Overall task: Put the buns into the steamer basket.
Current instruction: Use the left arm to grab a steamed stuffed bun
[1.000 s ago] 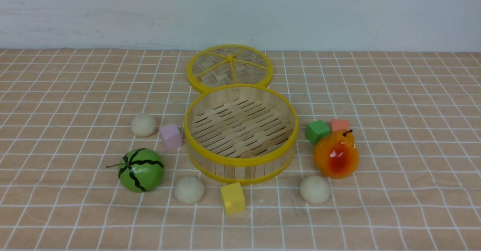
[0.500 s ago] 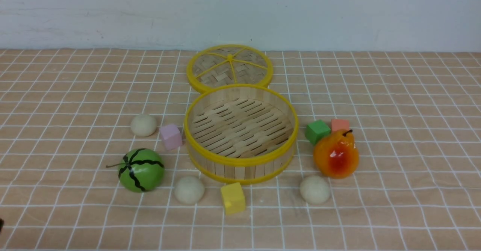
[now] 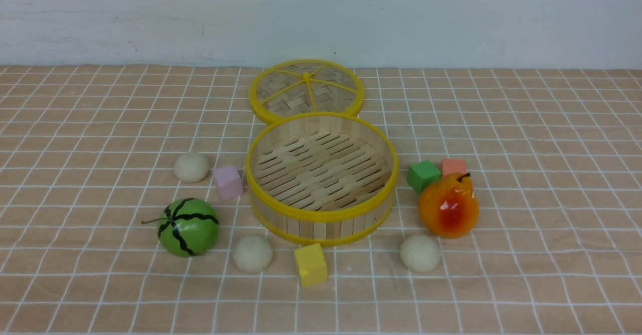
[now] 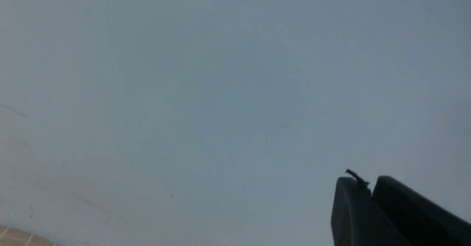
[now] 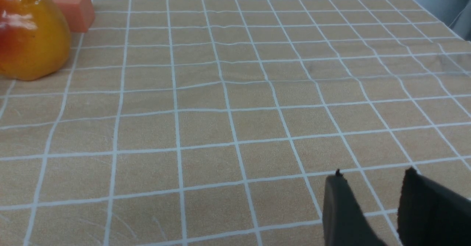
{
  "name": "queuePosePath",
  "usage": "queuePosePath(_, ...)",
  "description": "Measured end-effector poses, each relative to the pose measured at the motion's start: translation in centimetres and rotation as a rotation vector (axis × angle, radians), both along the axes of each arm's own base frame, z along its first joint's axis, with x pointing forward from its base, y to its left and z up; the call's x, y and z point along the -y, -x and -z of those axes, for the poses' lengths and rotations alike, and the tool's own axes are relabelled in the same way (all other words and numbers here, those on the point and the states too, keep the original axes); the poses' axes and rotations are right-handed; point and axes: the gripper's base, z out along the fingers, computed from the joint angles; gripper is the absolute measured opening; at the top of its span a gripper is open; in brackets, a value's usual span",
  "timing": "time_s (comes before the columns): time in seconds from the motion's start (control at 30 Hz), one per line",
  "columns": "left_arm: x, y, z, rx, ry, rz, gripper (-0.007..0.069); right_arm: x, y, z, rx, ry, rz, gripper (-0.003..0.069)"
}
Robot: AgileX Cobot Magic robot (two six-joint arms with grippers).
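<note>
Note left gripper (image 4: 366, 182) narrow, right gripper (image 5: 373, 175) parted, both empty. Expect bun (image 3: 252, 253) at 7 o'clock of steamer basket (image 3: 321, 216) to roll under off-centre pinch

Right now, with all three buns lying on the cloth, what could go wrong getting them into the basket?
The right bun lies close beside the pear; a reach for it might knock the pear over. The front bun sits between the melon and a yellow cube, so either may get nudged. The buns are round and could roll away if bumped, or catch the basket rim on the way in.
</note>
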Motion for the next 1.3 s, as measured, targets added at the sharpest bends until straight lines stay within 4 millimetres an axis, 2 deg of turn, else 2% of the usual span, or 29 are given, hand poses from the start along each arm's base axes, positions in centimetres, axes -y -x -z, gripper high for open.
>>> queuePosePath(0.1, -0.1, 0.2, -3.5, -0.038, 0.001, -0.011, 0.0074, 0.0, 0.0, 0.0, 0.000, 0.000, 0.000, 0.0241)
queuePosePath(0.13, -0.2, 0.0, -5.4, -0.071, 0.003, -0.016, 0.0074, 0.0, 0.0, 0.0, 0.000, 0.000, 0.000, 0.0241)
queuePosePath(0.23, -0.2, -1.0, -8.7, -0.176, 0.023, -0.016, 0.0075, 0.0, 0.0, 0.0, 0.000, 0.000, 0.000, 0.0241)
queuePosePath(0.27, -0.1, -1.7, -9.4, -0.240, 0.031, -0.015, 0.0076, 0.0, 0.0, 0.0, 0.000, 0.000, 0.000, 0.0241)
queuePosePath(0.37, 0.2, -4.3, -9.8, -0.453, 0.029, -0.025, 0.0080, 0.0, 0.0, 0.0, 0.000, 0.000, 0.000, 0.0241)
queuePosePath(0.53, 0.7, -9.8, -6.4, -0.878, -0.048, -0.079, 0.0083, 0.0, 0.0, 0.0, 0.000, 0.000, 0.000, 0.0241)
queuePosePath(0.63, 0.8, -11.9, -4.8, -1.020, -0.086, -0.100, 0.0085, 0.0, 0.0, 0.0, 0.000, 0.000, 0.000, 0.0241)
queuePosePath(0.67, 1.0, -13.4, -3.7, -1.104, -0.103, -0.104, 0.0085, 0.0, 0.0, 0.0, 0.000, 0.000, 0.000, 0.0241)
queuePosePath(0.8, 1.6, -16.5, -1.3, -1.235, -0.209, -0.091, 0.0091, 0.0, 0.0, 0.0, 0.000, 0.000, 0.000, 0.0241)
queuePosePath(0.83, 1.6, -16.5, -1.3, -1.234, -0.216, -0.090, 0.0091, 0.0, 0.0, 0.0, 0.000, 0.000, 0.000, 0.0241)
queuePosePath(0.97, 2.4, -20.2, 0.7, -1.345, -0.328, -0.037, 0.0094, 0.0, 0.0, 0.0, 0.000, 0.000, 0.000, 0.0241)
queuePosePath(1.0, 2.4, -20.4, 0.8, -1.348, -0.331, -0.034, 0.0094, 0.0, 0.0, 0.0, 0.000, 0.000, 0.000, 0.0241)
queuePosePath(1.03, 2.8, -21.8, 1.2, -1.377, -0.336, -0.017, 0.0099, 0.0, 0.0, 0.0, 0.000, 0.000, 0.000, 0.0241)
queuePosePath(1.07, 2.8, -21.8, 1.1, -1.372, -0.335, -0.017, 0.0099, 0.0, 0.0, 0.0, 0.000, 0.000, 0.000, 0.0241)
queuePosePath(1.1, 2.9, -22.7, 1.2, -1.377, -0.337, -0.012, 0.0102, 0.0, 0.0, 0.0, 0.000, 0.000, 0.000, 0.0241)
queuePosePath(1.13, 3.2, -24.4, 1.6, -1.387, -0.339, -0.007, 0.0106, 0.0, 0.0, 0.0, 0.000, 0.000, 0.000, 0.0241)
queuePosePath(1.17, 3.3, -25.4, 1.7, -1.387, -0.342, -0.006, 0.0109, 0.0, 0.0, 0.0, 0.000, 0.000, 0.000, 0.0241)
queuePosePath(1.2, 3.4, -25.4, 1.5, -1.381, -0.341, -0.007, 0.0109, 0.0, 0.0, 0.0, 0.000, 0.000, 0.000, 0.0241)
queuePosePath(1.3, 3.9, -28.3, 2.3, -1.395, -0.366, 0.015, 0.0118, 0.0, 0.0, 0.0, 0.000, 0.000, 0.000, 0.0241)
